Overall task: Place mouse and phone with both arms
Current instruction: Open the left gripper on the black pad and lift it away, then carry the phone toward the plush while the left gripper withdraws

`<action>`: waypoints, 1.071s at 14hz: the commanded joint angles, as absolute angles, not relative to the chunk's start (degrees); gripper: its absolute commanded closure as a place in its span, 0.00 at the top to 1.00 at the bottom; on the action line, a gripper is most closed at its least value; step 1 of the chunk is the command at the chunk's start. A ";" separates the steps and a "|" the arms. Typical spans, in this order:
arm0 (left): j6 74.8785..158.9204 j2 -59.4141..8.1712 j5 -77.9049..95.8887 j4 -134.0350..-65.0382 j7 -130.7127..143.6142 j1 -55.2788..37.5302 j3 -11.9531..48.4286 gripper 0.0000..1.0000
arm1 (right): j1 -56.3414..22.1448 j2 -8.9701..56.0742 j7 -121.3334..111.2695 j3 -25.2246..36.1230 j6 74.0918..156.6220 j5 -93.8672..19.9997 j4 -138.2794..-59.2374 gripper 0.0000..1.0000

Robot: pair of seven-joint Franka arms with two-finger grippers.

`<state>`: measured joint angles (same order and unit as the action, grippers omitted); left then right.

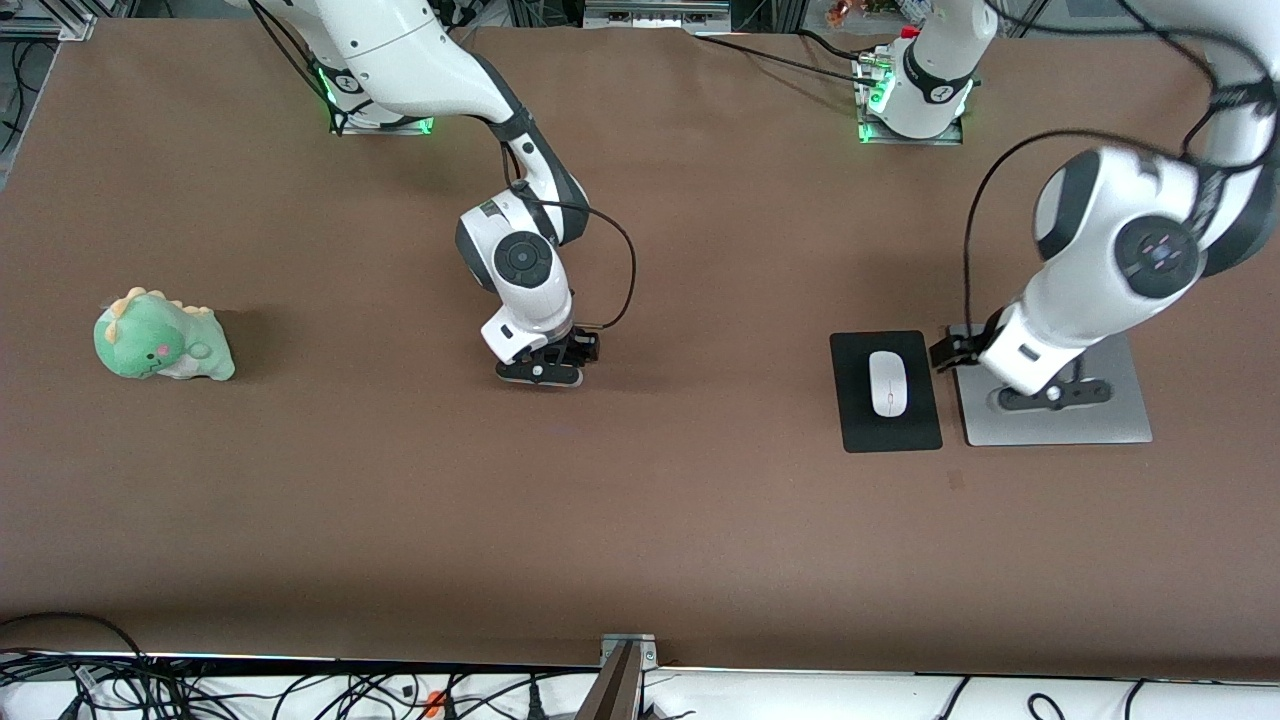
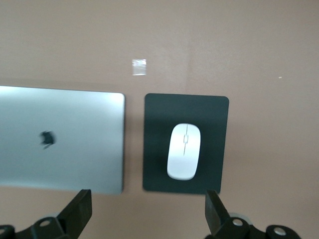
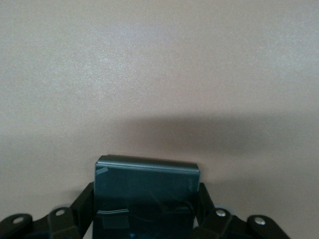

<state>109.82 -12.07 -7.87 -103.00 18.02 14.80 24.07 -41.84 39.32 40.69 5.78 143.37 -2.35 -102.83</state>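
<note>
The white mouse (image 1: pixel 887 383) lies on the black mouse pad (image 1: pixel 860 425), toward the left arm's end of the table; both also show in the left wrist view, the mouse (image 2: pixel 184 151) on the pad (image 2: pixel 157 149). My left gripper (image 1: pixel 1050 393) is open and empty, up over the silver laptop (image 1: pixel 1110 425) beside the pad; its fingers (image 2: pixel 79 209) stand wide apart. My right gripper (image 1: pixel 540 372) is low over the middle of the table, closing on the black phone (image 3: pixel 147 177), which sits between its fingers (image 3: pixel 87 201). The phone is hidden under the hand in the front view.
A green dinosaur plush (image 1: pixel 160 340) sits toward the right arm's end of the table. The closed laptop (image 2: pixel 60 139) lies right beside the mouse pad. A small pale tape scrap (image 2: pixel 139 66) lies on the brown table near the pad.
</note>
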 commanded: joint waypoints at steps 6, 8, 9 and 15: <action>90.02 -6.68 -0.53 -87.13 8.35 19.69 24.00 1.00 | -34.55 38.94 31.24 5.71 127.54 -4.29 -95.28 0.44; 87.37 -6.59 -0.53 -83.69 8.26 19.78 23.91 1.00 | -31.92 38.06 22.37 5.97 125.87 -7.46 -95.45 0.42; 86.41 -6.59 -0.53 -82.02 8.26 19.78 23.99 1.00 | -30.25 37.19 19.45 6.06 124.64 -7.56 -95.97 0.42; 84.81 -6.59 -0.79 -81.30 8.70 18.81 25.66 1.00 | -20.06 30.07 8.63 6.42 125.42 -7.56 -103.43 0.38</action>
<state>86.00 -5.85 -1.47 -82.82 9.55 18.87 25.33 -23.15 35.07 12.45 6.94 125.18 -6.39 -98.20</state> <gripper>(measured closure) 0.000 0.181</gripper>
